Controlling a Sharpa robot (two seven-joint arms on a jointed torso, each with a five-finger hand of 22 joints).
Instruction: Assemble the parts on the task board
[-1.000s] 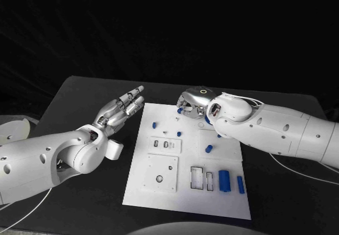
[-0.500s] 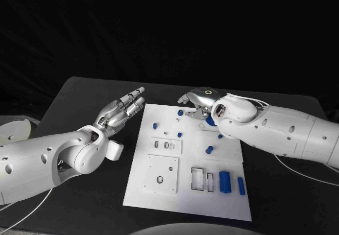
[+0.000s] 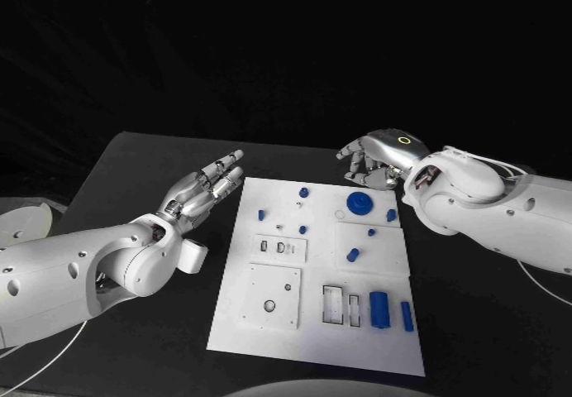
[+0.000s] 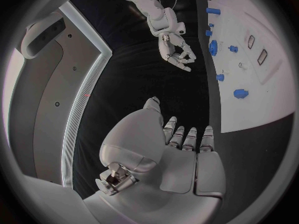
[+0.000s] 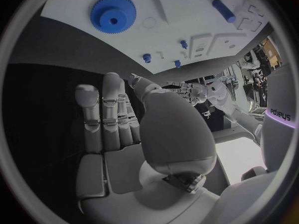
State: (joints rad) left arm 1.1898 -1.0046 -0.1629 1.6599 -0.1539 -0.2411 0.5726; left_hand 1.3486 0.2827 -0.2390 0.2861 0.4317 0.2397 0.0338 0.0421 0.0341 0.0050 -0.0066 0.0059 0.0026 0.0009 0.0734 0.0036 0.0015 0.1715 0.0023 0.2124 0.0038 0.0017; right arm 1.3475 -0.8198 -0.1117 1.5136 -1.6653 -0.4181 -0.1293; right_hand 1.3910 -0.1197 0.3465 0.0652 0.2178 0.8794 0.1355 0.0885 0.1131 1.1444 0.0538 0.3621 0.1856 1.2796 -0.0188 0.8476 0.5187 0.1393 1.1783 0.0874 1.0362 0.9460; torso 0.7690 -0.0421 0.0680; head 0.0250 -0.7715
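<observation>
On task board (image 3: pixel 312 273), rt wrist view shows gear (image 5: pixel 112 13) teeth.

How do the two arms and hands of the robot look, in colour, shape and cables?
Both arms have smooth, rounded white shells with small dark dots. The left hand and right hand are silver metal with jointed fingers. The right hand carries a glowing ring mark on its back. Thin white cables run along the right arm.
</observation>
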